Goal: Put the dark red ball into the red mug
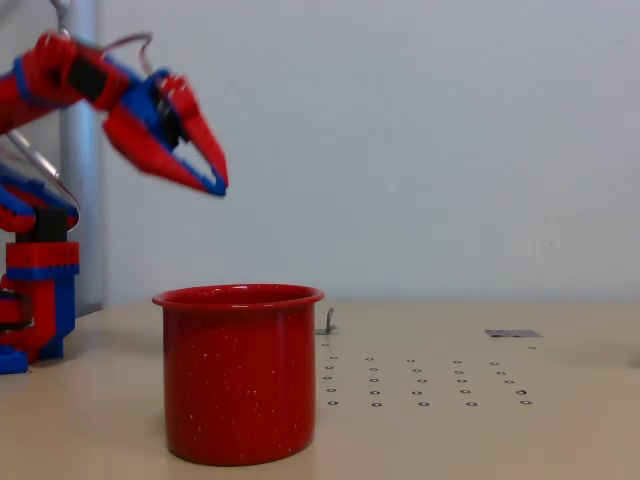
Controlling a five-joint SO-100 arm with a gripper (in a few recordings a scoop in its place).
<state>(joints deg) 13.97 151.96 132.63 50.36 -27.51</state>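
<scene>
The red mug (240, 375) stands upright on the table in the lower left-centre of the fixed view, bright red with white speckles and a rolled rim. My red-and-blue gripper (216, 184) hangs in the air well above the mug's left part, pointing down to the right. Its two fingers meet at the tips and hold nothing. The dark red ball is out of view; the mug's inside cannot be seen from this low angle.
The arm's red-and-blue base (35, 300) stands at the left edge beside a grey post (80, 200). Right of the mug the beige table (560, 440) carries a grid of small holes (420, 385), a small metal hook (329, 322) and a flat grey patch (512, 333).
</scene>
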